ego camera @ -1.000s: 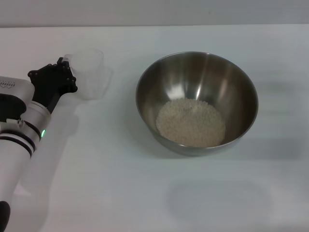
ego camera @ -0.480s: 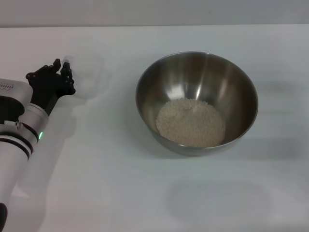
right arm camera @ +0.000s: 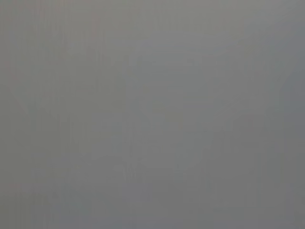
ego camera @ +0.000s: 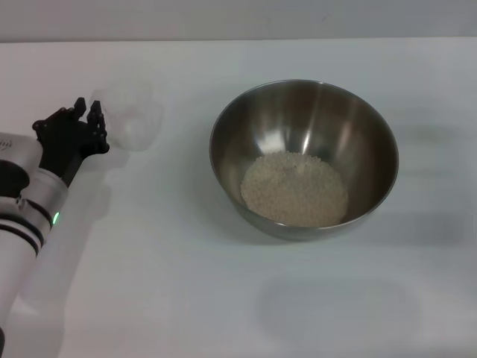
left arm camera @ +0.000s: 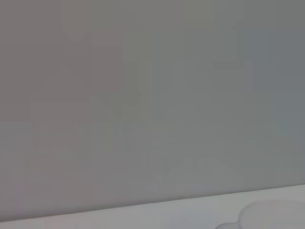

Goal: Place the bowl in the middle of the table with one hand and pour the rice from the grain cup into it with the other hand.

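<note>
Bare test bench, plain white table (ego camera: 149, 298), grey wall (left arm camera: 143, 95)

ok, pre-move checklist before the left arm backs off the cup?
1. Pale beige rice heaped inside the large shiny steel bowl: ok.
2. Bowl upright, mid plain white table: ok.
3. Small clear plastic grain cup emptied: looks so, ok.
4. Cup resting on the table: ok.
5. Left gripper at the cup's handle side, jaws released: ok.
6. No spilled grains around the bowl: ok.
7. Right gripper's position: not visible, cannot tell.
</note>
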`<state>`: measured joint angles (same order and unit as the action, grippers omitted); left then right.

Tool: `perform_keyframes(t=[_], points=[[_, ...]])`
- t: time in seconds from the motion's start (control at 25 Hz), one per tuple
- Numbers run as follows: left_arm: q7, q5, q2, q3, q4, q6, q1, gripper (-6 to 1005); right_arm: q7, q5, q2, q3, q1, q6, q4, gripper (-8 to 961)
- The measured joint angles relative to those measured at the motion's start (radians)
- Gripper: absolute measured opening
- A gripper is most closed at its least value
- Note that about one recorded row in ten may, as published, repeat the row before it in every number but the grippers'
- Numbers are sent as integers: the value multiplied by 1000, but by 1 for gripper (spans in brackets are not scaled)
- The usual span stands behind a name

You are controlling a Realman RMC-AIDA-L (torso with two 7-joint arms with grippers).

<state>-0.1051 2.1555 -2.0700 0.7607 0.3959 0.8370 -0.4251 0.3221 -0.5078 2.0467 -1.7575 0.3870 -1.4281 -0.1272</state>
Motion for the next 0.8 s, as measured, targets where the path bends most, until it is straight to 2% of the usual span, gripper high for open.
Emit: perform_keyframes(t=[0.12,0.48,0.68,0.8], points=[[19,2,2,-1,8,18,26,197,0,0,-1,2,3,2,0,442],[118,17,4,-19,-5,23,27,202,0,0,-3,3,12,8,0,443],[125,17,4,-22,3,98,74,407,-1,0,-5,3,20,10,3,443],[142,18,4,-24,2,201,116,470,-2,0,-5,3,21,11,5,443]])
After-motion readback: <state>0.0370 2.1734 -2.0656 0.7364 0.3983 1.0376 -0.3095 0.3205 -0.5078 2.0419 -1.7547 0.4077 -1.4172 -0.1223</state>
